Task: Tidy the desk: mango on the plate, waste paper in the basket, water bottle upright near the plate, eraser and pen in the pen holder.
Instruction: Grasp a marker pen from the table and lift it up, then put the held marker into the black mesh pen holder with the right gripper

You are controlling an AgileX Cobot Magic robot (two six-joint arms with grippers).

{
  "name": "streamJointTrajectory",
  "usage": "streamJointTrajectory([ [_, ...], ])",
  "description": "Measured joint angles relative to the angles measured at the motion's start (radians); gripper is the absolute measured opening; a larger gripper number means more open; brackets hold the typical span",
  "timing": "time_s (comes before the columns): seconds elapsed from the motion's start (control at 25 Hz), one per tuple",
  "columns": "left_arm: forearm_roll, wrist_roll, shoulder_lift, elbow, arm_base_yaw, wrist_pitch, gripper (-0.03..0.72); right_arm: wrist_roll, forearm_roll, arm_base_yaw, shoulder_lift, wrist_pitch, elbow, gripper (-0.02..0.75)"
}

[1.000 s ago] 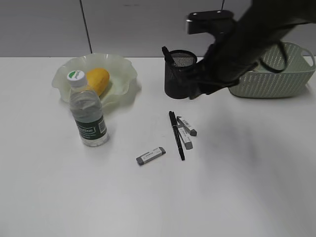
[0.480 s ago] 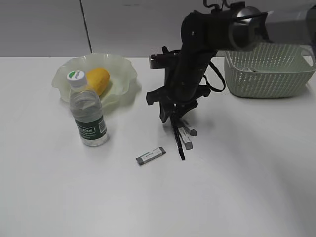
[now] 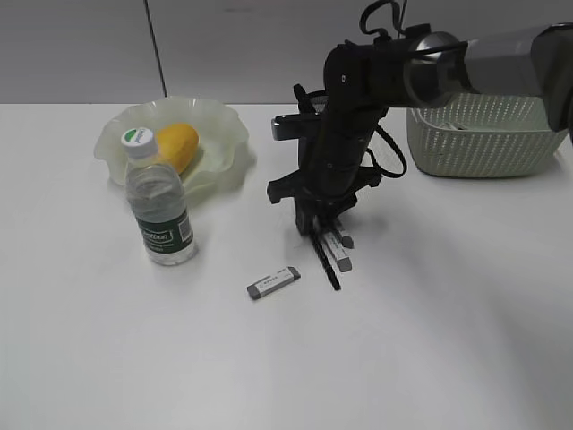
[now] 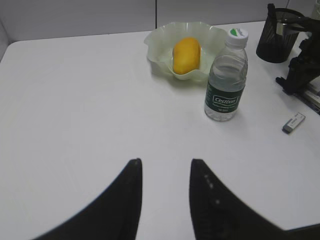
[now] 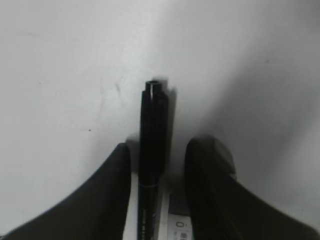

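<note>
The mango (image 3: pixel 177 145) lies in the ruffled green plate (image 3: pixel 224 121). The water bottle (image 3: pixel 159 202) stands upright in front of the plate. The black pen (image 3: pixel 328 267) lies on the desk (image 3: pixel 403 340), with a grey eraser (image 3: pixel 339 252) beside it and another eraser (image 3: pixel 273 281) to its left. My right gripper (image 3: pixel 315 226) is down at the pen's far end. In the right wrist view its open fingers (image 5: pixel 156 152) straddle the pen (image 5: pixel 153 120). My left gripper (image 4: pixel 164 167) is open and empty. The pen holder (image 4: pixel 276 35) is mostly hidden behind the right arm in the exterior view. I cannot make out the waste paper.
The sage-green basket (image 3: pixel 483 143) stands at the back right. The right arm reaches across from the right, above the pen holder. Bare desk lies in front of the bottle and the erasers.
The right arm swung left from near the basket and came down over the pen. Its fingers now straddle the pen's far end. The pen's near end and the eraser beside it shifted slightly to the right.
</note>
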Motion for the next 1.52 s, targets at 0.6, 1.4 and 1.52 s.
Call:
streamJointTrajectory([
  [0.6, 0.0, 0.0, 0.0, 0.0, 0.0, 0.0, 0.235, 0.007, -0.19, 0.001, -0.428, -0.532, 0.189, 0.102],
  [1.4, 0.0, 0.0, 0.0, 0.0, 0.0, 0.0, 0.235, -0.143, -0.005, -0.078, -0.225, -1.74, 0.595, 0.174],
  [1.52, 0.0, 0.0, 0.0, 0.0, 0.0, 0.0, 0.235, -0.143, -0.004, -0.078, -0.223, -1.737, 0.592, 0.372],
])
